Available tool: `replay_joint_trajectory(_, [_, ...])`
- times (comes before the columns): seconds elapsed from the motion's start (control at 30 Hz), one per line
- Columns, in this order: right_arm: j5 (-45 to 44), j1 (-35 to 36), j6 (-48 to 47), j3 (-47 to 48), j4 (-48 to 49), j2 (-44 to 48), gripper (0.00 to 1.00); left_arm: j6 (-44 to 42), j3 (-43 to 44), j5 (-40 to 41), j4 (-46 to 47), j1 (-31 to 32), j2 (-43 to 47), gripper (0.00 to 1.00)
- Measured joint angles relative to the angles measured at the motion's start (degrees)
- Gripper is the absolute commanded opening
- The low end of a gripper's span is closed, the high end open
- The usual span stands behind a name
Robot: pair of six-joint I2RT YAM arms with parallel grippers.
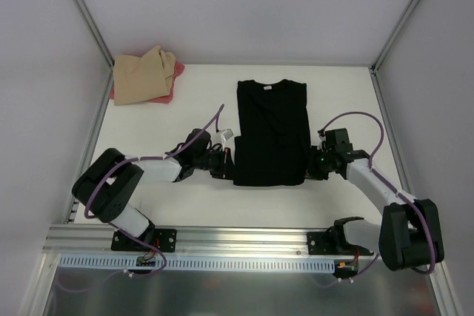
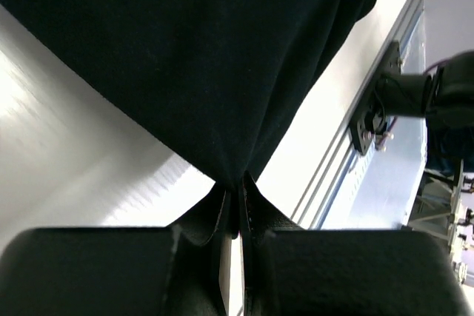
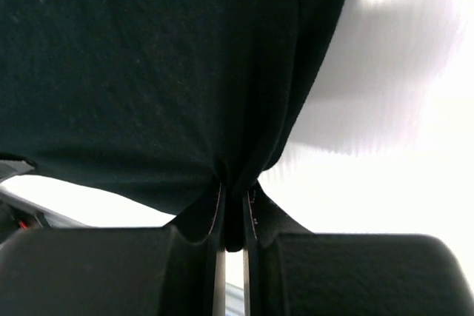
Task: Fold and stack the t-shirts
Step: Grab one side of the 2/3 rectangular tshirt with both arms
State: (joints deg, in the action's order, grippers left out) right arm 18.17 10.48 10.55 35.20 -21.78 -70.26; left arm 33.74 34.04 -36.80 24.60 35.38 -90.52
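A black t-shirt (image 1: 271, 132) lies on the white table with its sides folded in, forming a long rectangle with the collar at the far end. My left gripper (image 1: 227, 170) is shut on its near left corner; the left wrist view shows the black cloth (image 2: 207, 72) pinched between the fingertips (image 2: 255, 209). My right gripper (image 1: 312, 170) is shut on the near right corner, where black cloth (image 3: 163, 72) bunches into the jaws. A tan t-shirt (image 1: 142, 75) lies folded on a pink-red t-shirt (image 1: 172, 83) at the far left corner.
White walls and metal frame posts enclose the table on three sides. A metal rail (image 1: 244, 240) with the arm bases runs along the near edge. The table's near edge and rail (image 2: 370, 131) show to the right in the left wrist view.
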Motion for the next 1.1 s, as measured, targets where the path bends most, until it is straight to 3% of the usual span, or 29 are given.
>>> replay_joint_trajectory(0.5, [0.3,6.8,3.8,-6.0,-14.9,26.6,0.0,4.7,-12.0,7.8,-4.6,11.2,20.5,0.0])
replay_joint_trajectory(0.9, [0.2,9.9,7.8,-6.6,-23.4,36.8,0.01,9.2,-16.1,14.9,-9.2,16.8,32.0,0.0])
replay_joint_trajectory(1.1, [-0.1,9.9,8.1,-4.9,-25.3,35.3,0.01,7.7,-9.9,16.7,-15.6,16.8,29.4,0.0])
